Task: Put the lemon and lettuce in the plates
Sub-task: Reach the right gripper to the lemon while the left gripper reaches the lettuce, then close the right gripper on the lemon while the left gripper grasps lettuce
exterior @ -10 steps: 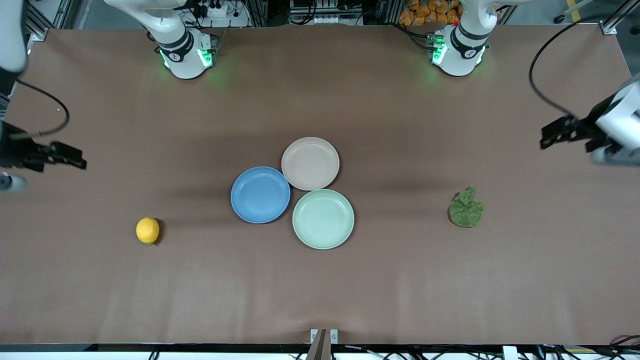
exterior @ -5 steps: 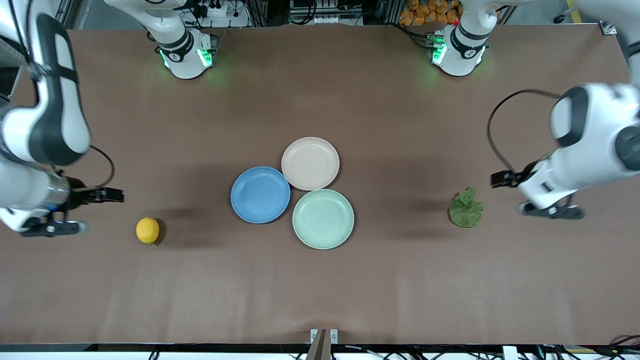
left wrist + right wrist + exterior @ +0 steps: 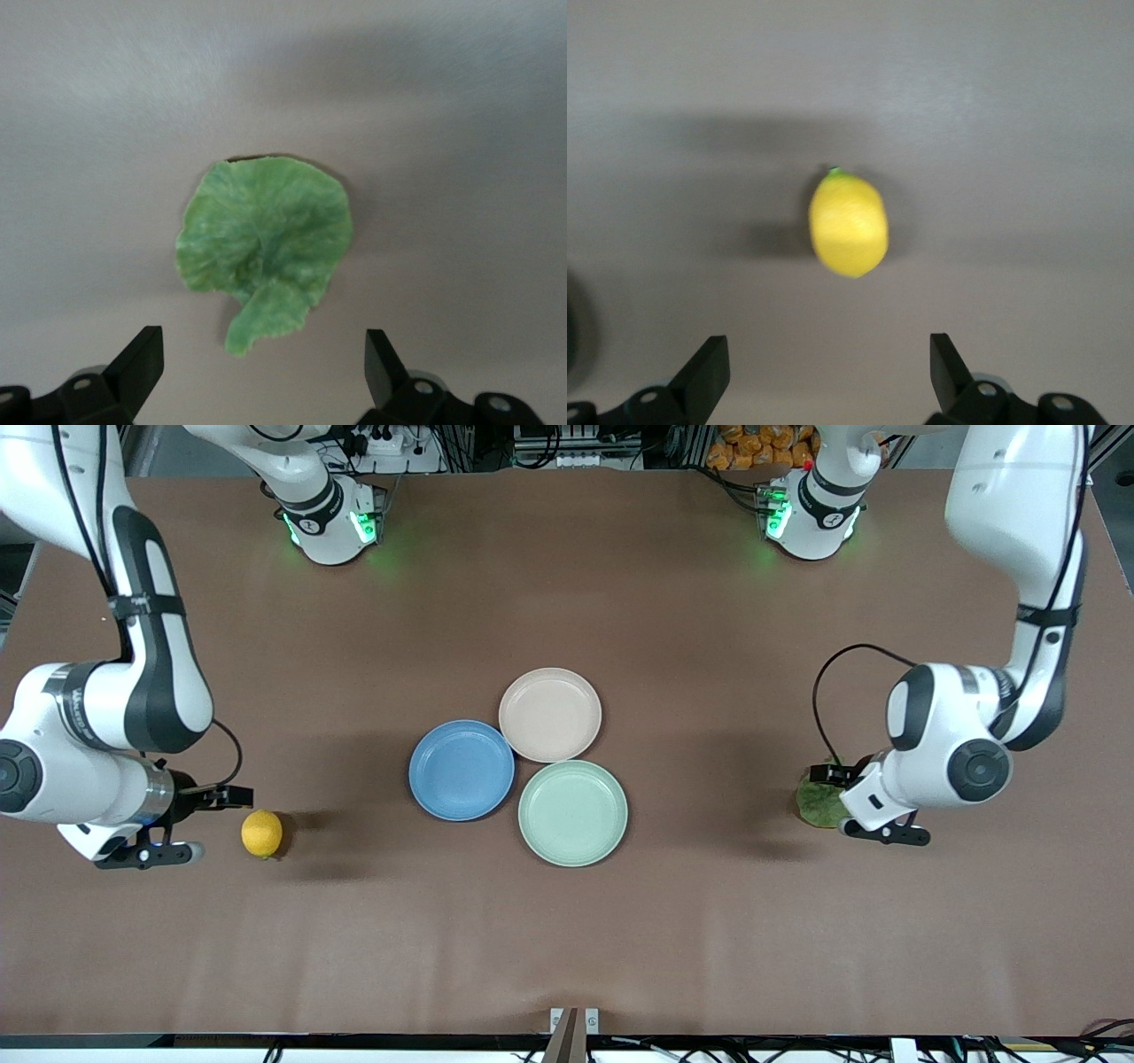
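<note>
The lemon (image 3: pixel 261 833) lies on the brown table toward the right arm's end. My right gripper (image 3: pixel 164 840) hangs open and empty just beside it; in the right wrist view the lemon (image 3: pixel 848 223) lies ahead of the open gripper (image 3: pixel 828 354). The lettuce (image 3: pixel 817 804) lies toward the left arm's end, partly hidden by my left gripper (image 3: pixel 864 817), which is open and empty over its edge. In the left wrist view the lettuce (image 3: pixel 264 243) has its stem toward the gripper (image 3: pixel 263 350). The blue plate (image 3: pixel 462 770) and the beige-pink plate (image 3: pixel 549 715) sit empty mid-table.
A pale mint-green plate (image 3: pixel 572 812) touches both other plates, nearer the front camera. The arm bases stand at the back edge of the table. Bare brown table lies between each item and the plates.
Both arms have swung in from the table's ends and come down: the right gripper to the lemon, the left gripper to the lettuce. Lemon, lettuce and plates have not moved.
</note>
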Motion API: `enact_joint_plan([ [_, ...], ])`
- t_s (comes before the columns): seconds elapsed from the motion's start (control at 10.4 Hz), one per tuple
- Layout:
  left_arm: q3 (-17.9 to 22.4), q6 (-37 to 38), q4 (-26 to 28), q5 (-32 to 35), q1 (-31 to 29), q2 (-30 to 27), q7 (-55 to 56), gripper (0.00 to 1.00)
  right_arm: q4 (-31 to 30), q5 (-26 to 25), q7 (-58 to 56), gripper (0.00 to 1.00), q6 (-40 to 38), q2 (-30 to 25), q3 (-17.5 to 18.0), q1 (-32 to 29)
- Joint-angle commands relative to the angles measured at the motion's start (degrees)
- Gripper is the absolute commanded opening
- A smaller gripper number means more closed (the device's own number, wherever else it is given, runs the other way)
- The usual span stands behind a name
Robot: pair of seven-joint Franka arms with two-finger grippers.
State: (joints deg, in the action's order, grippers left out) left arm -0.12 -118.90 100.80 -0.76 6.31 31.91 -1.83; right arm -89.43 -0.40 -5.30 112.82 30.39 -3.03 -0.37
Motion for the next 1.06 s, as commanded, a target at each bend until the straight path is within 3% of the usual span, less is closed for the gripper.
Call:
enact_joint_plan([
  [0.0, -0.58, -3.16, 0.98, -2.31, 0.28, 2.97, 0.16, 0.98, -5.81, 0.13, -0.07, 1.0, 7.46, 0.98, 0.57, -0.59],
  [0.19, -0.58, -4.93, 1.68, -1.88, 0.9, 3.86, -0.01, 0.77, -8.91, 0.31, -0.33, 1.0, 12.41, 2.82, 0.83, -0.33],
  [0.48, -0.5, -6.07, 1.6, -1.44, 0.2, 4.48, -0.45, 0.58, -8.92, 5.92, -6.99, 1.0, 13.12, 5.11, 1.19, -0.94],
  [0.58, -0.5, -6.51, 1.68, -1.35, -0.06, 4.74, -0.54, 0.46, -8.92, 6.2, -7.88, 1.0, 13.39, 5.55, 1.19, -1.55],
  [0.77, -0.5, -6.78, 1.77, -1.44, -0.68, 4.83, -1.77, 0.11, -8.83, 6.12, -7.89, 1.0, 13.65, 5.9, 1.1, -1.21],
  [0.87, -0.5, -7.04, 1.86, -1.44, -1.12, 5.09, -1.77, 0.0, -8.83, 6.12, -7.89, 1.0, 14.44, 6.69, 1.1, -1.56],
  [0.96, -0.5, -7.22, 1.77, -1.52, -1.21, 5.53, -1.77, 0.0, -8.83, 6.12, -7.89, 1.0, 14.79, 7.22, 1.1, -1.65],
])
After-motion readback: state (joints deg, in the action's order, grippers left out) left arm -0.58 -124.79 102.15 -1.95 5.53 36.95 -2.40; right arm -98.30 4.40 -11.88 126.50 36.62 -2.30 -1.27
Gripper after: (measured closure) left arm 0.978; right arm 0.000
